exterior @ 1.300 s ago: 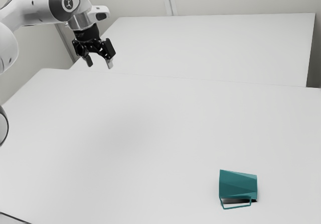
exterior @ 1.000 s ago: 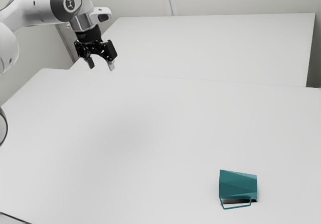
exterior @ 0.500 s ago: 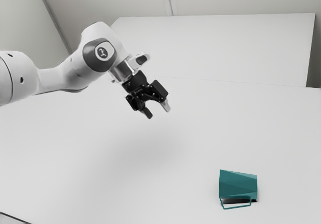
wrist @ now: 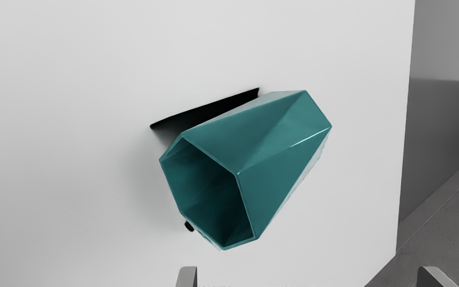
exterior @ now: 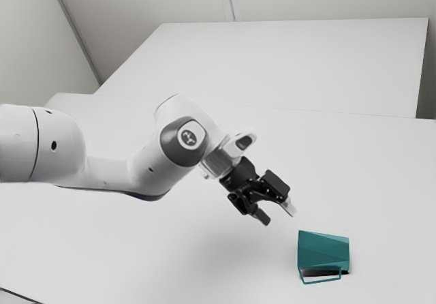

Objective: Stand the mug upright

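The faceted teal mug (exterior: 323, 251) lies on its side, lower right in the exterior view. Beyond it, the black two-finger gripper (exterior: 279, 217), spread and empty, has swept down from upper left, so grasping probably comes next.

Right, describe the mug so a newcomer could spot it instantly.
On the pale table, just past the open hand toward the exterior view's right, a faceted mug lies on its side, mouth toward the hand. Its teal colour sets it apart from the black hand and white arm.
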Tool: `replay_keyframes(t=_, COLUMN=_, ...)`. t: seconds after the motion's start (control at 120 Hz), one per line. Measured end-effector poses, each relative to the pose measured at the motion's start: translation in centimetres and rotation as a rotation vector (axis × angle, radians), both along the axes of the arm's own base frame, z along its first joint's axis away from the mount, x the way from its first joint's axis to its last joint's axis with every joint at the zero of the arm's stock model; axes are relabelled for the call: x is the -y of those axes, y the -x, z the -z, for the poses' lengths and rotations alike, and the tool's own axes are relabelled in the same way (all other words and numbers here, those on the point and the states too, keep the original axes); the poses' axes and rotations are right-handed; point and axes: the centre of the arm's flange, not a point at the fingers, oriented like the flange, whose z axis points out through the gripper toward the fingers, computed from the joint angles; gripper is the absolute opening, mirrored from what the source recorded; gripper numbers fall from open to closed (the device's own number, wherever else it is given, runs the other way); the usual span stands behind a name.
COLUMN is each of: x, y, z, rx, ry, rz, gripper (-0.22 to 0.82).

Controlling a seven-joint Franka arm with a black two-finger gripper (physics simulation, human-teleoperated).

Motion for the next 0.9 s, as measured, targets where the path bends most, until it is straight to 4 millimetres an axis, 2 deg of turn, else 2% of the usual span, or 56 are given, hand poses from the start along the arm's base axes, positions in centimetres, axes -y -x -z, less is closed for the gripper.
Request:
replay_keyframes(t=0.067, x=1.3, y=0.8, z=0.7, rx=0.002, ry=0.011, rz=0.029, gripper=0.60)
replay_keyframes(t=0.133, x=0.6, y=0.4, z=1.2, rx=0.008, ry=0.016, rz=0.020, gripper=0.60)
replay_keyframes(t=0.192, x=-1.7, y=-1.0, z=1.7, rx=0.011, ry=0.018, rz=-0.024, gripper=0.60)
replay_keyframes(t=0.3, x=-7.6, y=-4.1, z=2.5, rx=0.017, ry=0.024, rz=-0.142, gripper=0.60)
replay_keyframes(t=0.367, x=-9.2, y=-4.8, z=2.6, rx=0.026, ry=0.029, rz=-0.168, gripper=0.60)
replay_keyframes(t=0.417, x=-8.7, y=-4.3, z=2.7, rx=0.028, ry=0.032, rz=-0.157, gripper=0.60)
replay_keyframes(t=0.558, x=-5.0, y=-1.6, z=3.4, rx=0.030, ry=0.042, rz=-0.086, gripper=0.60)
replay_keyframes(t=0.65, x=-3.3, y=-0.5, z=3.6, rx=0.036, ry=0.053, rz=-0.069, gripper=0.60)
replay_keyframes(t=0.775, x=-2.7, y=0.0, z=4.3, rx=0.033, ry=0.070, rz=-0.096, gripper=0.60)
replay_keyframes(t=0.9, x=-2.9, y=-0.3, z=6.9, rx=-0.026, ry=0.128, rz=-0.189, gripper=0.60)
